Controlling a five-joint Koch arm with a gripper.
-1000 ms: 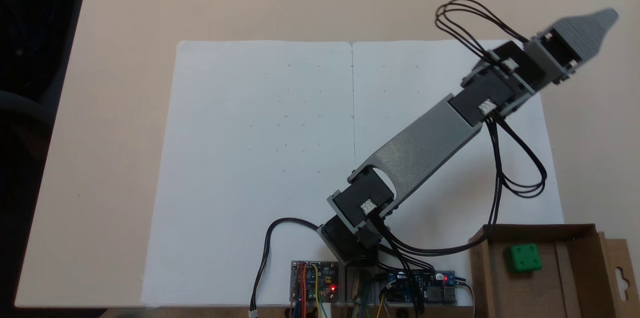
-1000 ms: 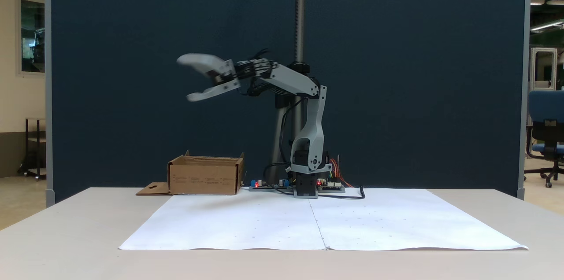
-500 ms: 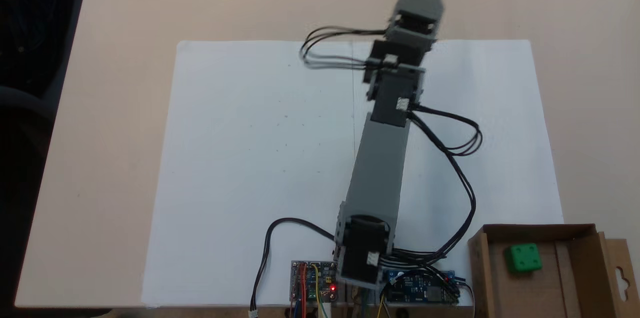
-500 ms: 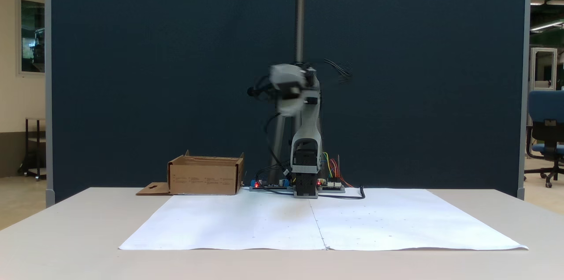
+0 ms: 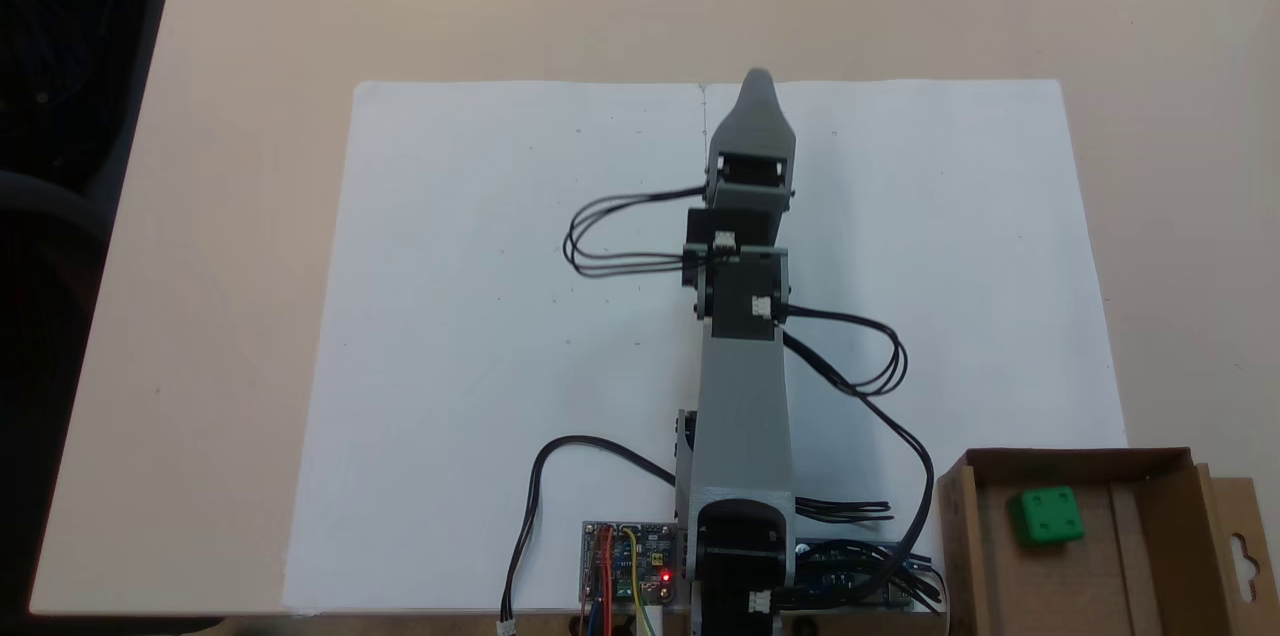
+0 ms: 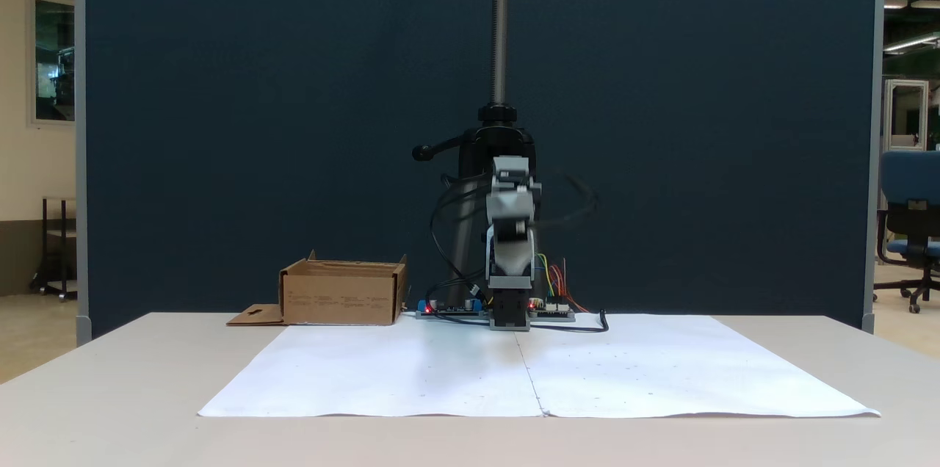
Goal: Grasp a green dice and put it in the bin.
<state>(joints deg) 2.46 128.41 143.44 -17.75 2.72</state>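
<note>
My grey plastic gripper point(image 5: 757, 81) points straight out over the white paper sheet point(image 5: 480, 316); one jaw hides the other, so I cannot tell their gap. Far to its right, back by my base, the small bright green plastic dice point(image 5: 1045, 516) lies inside the brown cardboard bin point(image 5: 1165, 556).

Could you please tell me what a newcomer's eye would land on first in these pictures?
Probably the small bright green plastic dice, lying inside the brown cardboard bin at the lower right of the top-down fixed view. Next, the grey and black arm stretches up the middle of the white paper sheet, its gripper pointing at the sheet's far edge, away from the bin.
</note>
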